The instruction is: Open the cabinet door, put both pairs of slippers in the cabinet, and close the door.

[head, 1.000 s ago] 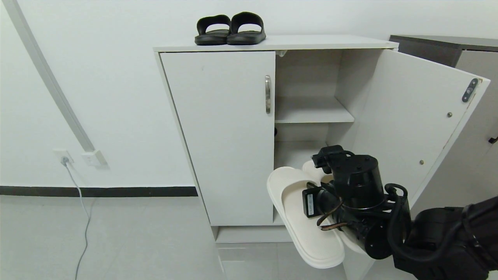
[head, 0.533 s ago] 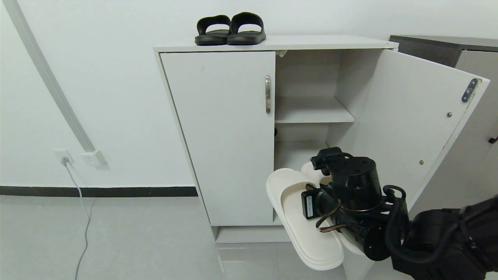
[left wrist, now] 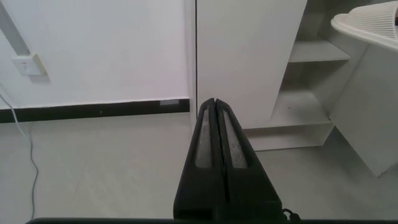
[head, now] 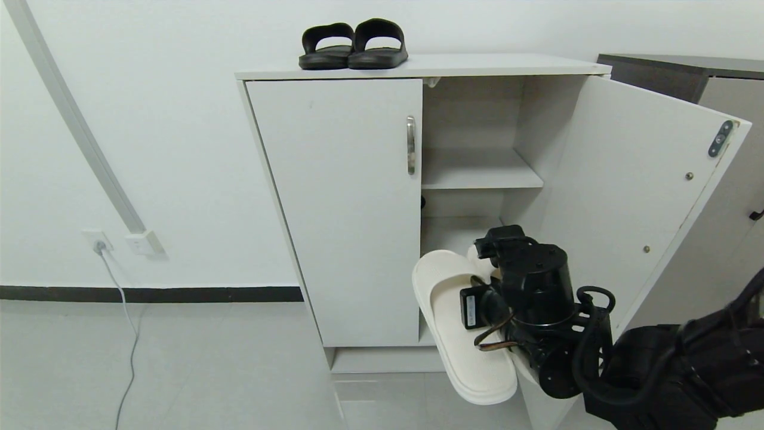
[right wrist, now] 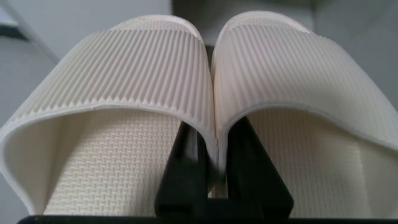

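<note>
Nudged slightly toward the open cabinet (head: 334,209) at 12 o'clock, the white slippers (head: 453,322) look light and floppy, my right claw (right wrist: 211,177) clamped on their paired inner walls; left claw (left wrist: 215,124) pressed together.

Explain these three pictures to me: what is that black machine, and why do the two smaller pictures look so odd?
It is a two-armed robot on wheels, putting slippers into a cabinet. The big picture comes from a camera on its head: it shows the white two-door cabinet, its right door swung open, and a pair of black rubbery slide slippers on top. The black thing at lower right is the robot's right arm, holding a pair of cream ribbed slippers before the open lower shelf. The other two pictures come from cameras on the wrists. The right one looks along that arm's jaws, pinched on the slippers' neighbouring straps. The left one shows its jaws shut on nothing, above the grey floor.
</note>
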Available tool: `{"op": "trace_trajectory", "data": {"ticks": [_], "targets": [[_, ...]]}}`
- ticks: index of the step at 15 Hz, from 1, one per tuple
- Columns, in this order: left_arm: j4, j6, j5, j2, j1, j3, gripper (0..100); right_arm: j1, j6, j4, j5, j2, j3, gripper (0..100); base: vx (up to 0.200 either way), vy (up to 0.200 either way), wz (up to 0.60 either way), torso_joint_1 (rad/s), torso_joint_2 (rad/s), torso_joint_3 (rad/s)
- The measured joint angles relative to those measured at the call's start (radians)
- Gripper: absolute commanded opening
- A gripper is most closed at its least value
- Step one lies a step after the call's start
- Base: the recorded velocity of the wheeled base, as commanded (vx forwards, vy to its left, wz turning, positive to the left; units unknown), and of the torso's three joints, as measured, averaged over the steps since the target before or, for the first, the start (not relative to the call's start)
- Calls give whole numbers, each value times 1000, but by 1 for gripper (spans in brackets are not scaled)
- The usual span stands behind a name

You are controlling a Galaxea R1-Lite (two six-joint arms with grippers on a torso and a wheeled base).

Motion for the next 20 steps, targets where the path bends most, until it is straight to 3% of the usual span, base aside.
{"op": "trace_trajectory", "data": {"ticks": [4,7,20], "targets": [[0,7,-2,0,0,0,0,-35,2,-7,-149,53,-116,0,0,0,0,0,0,0],[0,6,-1,0,0,0,0,-42,2,-7,-157,77,-149,0,0,-200,0,4,1,7],[0,0,0,0,0,-1,0,-71,4,-29,-156,119,-137,0,0,0,0,0,0,0]]}}
